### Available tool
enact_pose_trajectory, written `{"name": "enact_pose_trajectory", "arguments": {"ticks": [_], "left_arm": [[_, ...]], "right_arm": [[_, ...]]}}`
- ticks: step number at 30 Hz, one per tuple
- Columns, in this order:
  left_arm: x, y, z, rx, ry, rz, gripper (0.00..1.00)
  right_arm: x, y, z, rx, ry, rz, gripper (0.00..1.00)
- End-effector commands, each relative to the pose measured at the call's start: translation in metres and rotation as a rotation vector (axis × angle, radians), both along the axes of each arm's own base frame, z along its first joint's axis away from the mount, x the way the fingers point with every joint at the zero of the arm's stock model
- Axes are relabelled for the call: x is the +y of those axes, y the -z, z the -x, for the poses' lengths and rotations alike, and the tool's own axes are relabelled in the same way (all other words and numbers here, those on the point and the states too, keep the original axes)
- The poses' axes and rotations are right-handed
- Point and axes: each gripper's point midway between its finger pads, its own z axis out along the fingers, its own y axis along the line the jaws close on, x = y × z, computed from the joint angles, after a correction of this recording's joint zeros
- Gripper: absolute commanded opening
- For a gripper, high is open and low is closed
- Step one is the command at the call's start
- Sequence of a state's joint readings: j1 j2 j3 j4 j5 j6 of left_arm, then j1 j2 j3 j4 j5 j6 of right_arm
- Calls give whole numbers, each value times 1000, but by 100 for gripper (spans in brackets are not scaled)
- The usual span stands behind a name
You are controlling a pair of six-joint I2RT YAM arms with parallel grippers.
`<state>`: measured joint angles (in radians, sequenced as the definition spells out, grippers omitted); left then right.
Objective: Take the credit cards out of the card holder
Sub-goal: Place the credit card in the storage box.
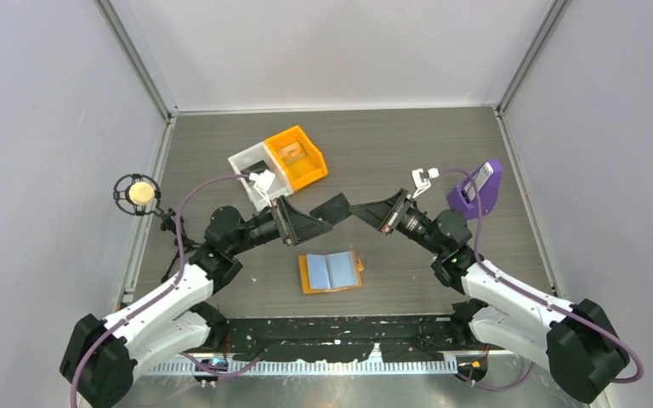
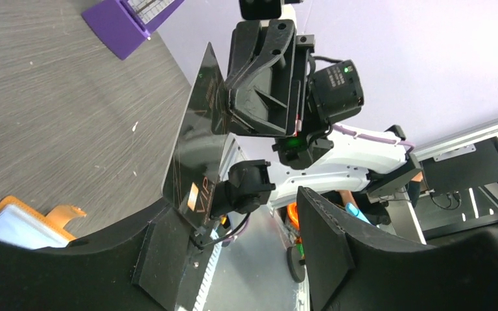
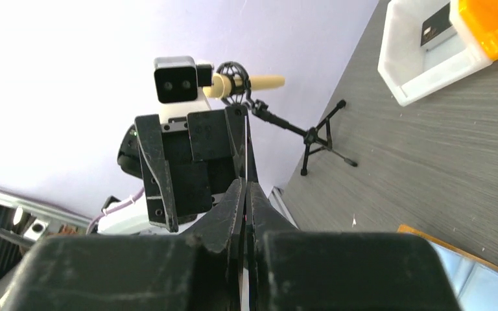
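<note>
The orange card holder (image 1: pixel 332 272) lies open on the table, its two light blue panels facing up; a corner of it shows in the left wrist view (image 2: pixel 19 220). Above it, my right gripper (image 1: pixel 362 211) is shut on a black credit card (image 1: pixel 334 206). In the left wrist view this card (image 2: pixel 198 142) carries VIP lettering and its lower end rests against one finger (image 2: pixel 159 259) of my left gripper (image 2: pixel 243 217), whose jaws stand wide apart. In the right wrist view the card (image 3: pixel 247 152) shows edge-on between my right gripper's (image 3: pixel 246 191) closed fingers.
A white bin (image 1: pixel 248 161) holding a dark card (image 3: pixel 436 29) and an orange bin (image 1: pixel 296 155) sit at the back. A purple stand (image 1: pixel 476 189) is at the right, a microphone on a small tripod (image 1: pixel 139 193) at the left.
</note>
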<state>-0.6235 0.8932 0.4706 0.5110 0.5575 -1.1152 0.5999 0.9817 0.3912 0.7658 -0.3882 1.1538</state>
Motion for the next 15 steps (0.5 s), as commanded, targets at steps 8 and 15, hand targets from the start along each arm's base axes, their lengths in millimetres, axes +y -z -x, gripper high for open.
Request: {"name": "enact_pose_trajectory", "arguments": {"ticks": [8, 15], "left_arm": [[0, -20, -7, -38, -46, 85, 46], [2, -17, -12, -16, -74, 89, 28]], "right_arm": [[-23, -14, -16, 3, 171, -89, 5], [-22, -5, -17, 23, 168, -73, 5]]}}
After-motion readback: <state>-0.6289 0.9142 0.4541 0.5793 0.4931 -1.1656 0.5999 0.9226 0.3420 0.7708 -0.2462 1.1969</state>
